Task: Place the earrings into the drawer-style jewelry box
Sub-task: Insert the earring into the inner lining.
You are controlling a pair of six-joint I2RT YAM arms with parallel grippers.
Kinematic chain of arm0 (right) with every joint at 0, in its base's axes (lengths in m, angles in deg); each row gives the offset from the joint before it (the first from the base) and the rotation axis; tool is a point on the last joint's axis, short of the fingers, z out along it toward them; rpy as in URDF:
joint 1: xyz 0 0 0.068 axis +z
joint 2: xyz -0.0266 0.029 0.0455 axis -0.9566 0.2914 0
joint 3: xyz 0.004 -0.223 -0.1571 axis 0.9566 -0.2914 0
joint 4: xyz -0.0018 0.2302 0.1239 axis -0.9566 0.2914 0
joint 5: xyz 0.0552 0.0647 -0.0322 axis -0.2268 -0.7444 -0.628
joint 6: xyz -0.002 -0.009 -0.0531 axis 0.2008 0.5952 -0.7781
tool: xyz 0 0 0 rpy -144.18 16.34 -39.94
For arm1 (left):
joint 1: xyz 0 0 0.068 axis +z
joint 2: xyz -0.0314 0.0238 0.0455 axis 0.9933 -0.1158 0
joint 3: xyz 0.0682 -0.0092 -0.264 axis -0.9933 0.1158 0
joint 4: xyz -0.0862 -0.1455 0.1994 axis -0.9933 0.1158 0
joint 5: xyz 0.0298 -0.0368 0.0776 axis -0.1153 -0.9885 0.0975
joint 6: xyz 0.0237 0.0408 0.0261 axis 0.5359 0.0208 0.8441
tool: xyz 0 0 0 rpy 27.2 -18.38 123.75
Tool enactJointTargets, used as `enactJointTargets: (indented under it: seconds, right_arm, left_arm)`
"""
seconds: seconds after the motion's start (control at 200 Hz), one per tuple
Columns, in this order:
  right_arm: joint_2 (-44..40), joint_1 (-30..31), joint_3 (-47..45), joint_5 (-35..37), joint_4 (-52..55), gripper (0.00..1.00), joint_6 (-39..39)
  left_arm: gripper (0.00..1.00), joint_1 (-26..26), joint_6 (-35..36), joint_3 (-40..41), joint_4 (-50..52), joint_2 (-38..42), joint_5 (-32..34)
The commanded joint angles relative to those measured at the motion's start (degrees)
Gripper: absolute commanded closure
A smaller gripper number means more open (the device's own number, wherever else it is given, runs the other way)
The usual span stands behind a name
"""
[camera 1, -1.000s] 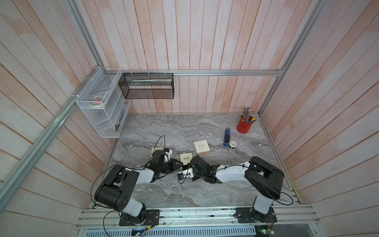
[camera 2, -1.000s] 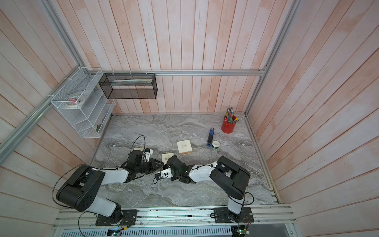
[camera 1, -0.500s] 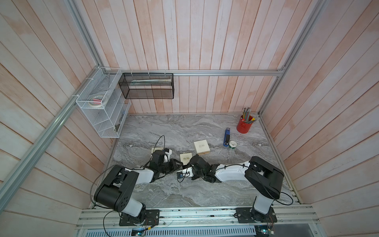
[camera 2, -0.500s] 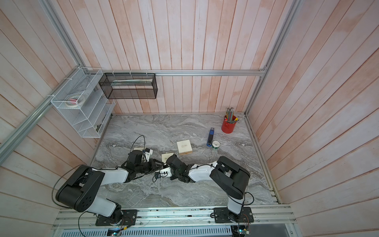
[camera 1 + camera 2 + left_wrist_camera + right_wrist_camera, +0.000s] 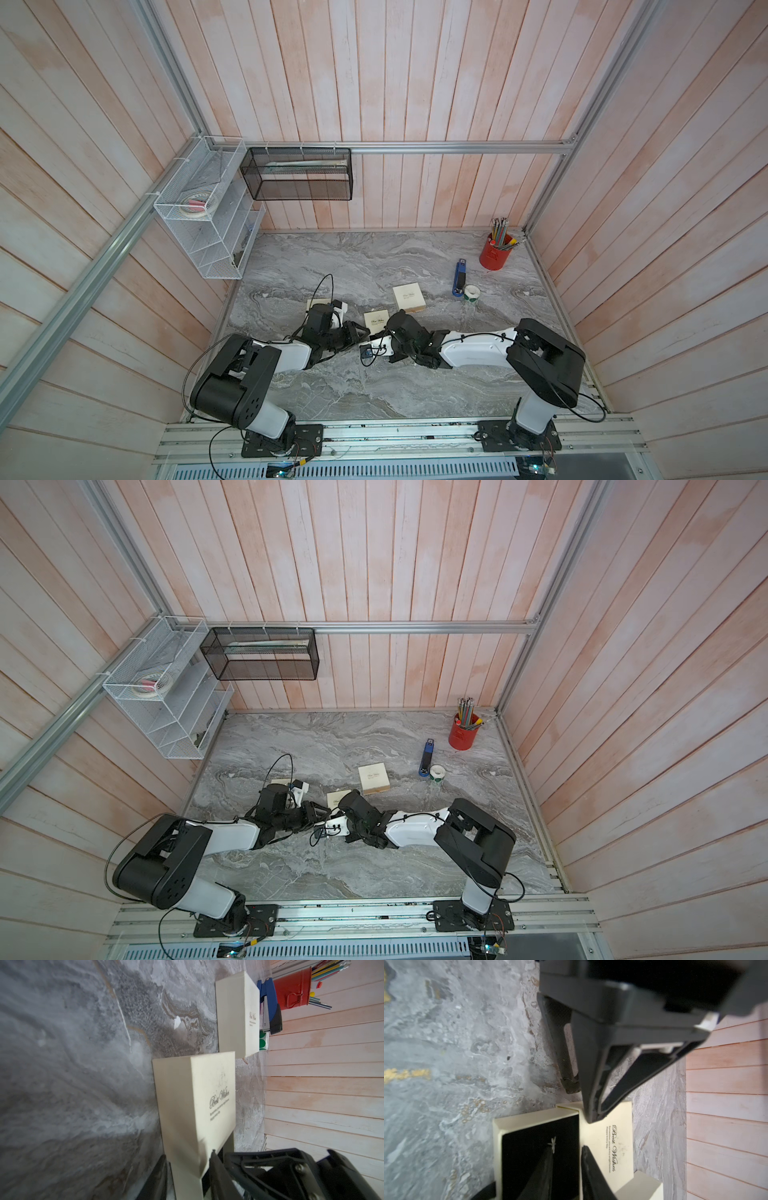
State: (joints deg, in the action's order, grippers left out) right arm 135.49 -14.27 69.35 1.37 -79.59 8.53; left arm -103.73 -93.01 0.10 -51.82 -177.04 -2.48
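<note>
Grey marbled tabletop (image 5: 374,390) hemmed by pale pink plank walls (image 5: 415,83) in both top views; white wire rack (image 5: 208,224) and black mesh basket (image 5: 299,174) hung at the far left corner; red pencil cup (image 5: 495,258), blue stapler (image 5: 459,277) and tape roll (image 5: 471,293) grouped at the far right. Stretched low over the marble, left arm (image 5: 286,357) and right arm (image 5: 473,353), meeting head-on at the cream jewelry box (image 5: 375,321) near the table's middle; second cream box (image 5: 408,297) a little beyond, not touching. From the left wrist: box sleeve (image 5: 207,1105) lettered "Best Wishes", flat on the marble; left gripper (image 5: 188,1154) turned on its side, fingers (image 5: 217,1172) parted to either side of the box's near end; squeezing or merely straddling, cannot tell. Farther off, second cream box, then stapler, tape roll with green dots and pencil cup before the wall. From the right wrist: drawer (image 5: 497,1147) slid out sideways from the sleeve, black lining facing up; small silvery earring (image 5: 552,1144) on that lining, inside the drawer, right at the tip of one finger; right gripper (image 5: 568,1148) with fingers (image 5: 544,1174) spread, nothing clamped between. Opposite, left gripper with one fingertip over the sleeve's corner, other fingertip lower, close to the marble and short of the box.
</note>
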Motion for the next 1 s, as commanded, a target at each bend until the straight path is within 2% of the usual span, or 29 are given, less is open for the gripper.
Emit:
enactJointTargets:
  seconds: [0.0,0.1,0.27,0.38,0.5,0.68,0.775,0.99]
  right_arm:
    - [-1.8,-0.73,-0.13,-1.38,1.32,0.73,2.15]
    - [-3.02,-1.38,-0.5,-2.72,1.05,0.76,4.1]
    - [-3.94,-2.01,0.82,-5.98,2.91,1.0,11.47]
    - [-3.7,-2.43,2.78,-8.8,5.76,1.0,19.16]
    - [-1.77,-3.68,8.98,-11.45,13.82,1.0,29.86]
    - [1.11,-6.51,15.57,-19.76,21.94,1.0,44.43]
    - [1.58,-7.15,16.68,-24.21,23.48,1.0,48.46]
    - [6.32,-9.3,22.17,-28.92,30.79,1.0,54.39]
  left_arm:
    - [0.64,0.32,1.02,-1.46,0.78,0.73,0.22]
    - [0.65,0.35,1.24,-1.74,0.96,0.79,0.2]
    - [0.65,0.34,2.03,-1.52,1.04,2.43,0.4]
    - [0.65,0.34,2.64,-0.72,0.98,4.26,0.73]
    - [0.65,0.3,2.16,1.82,-0.02,6.73,0.6]
    - [0.65,-1.37,2.28,5.43,2.86,11.69,2.49]
    - [0.65,-3.05,2.75,5.88,4.89,13.3,4.04]
    - [0.65,-4.56,1.75,6.96,2.91,12.28,4.39]
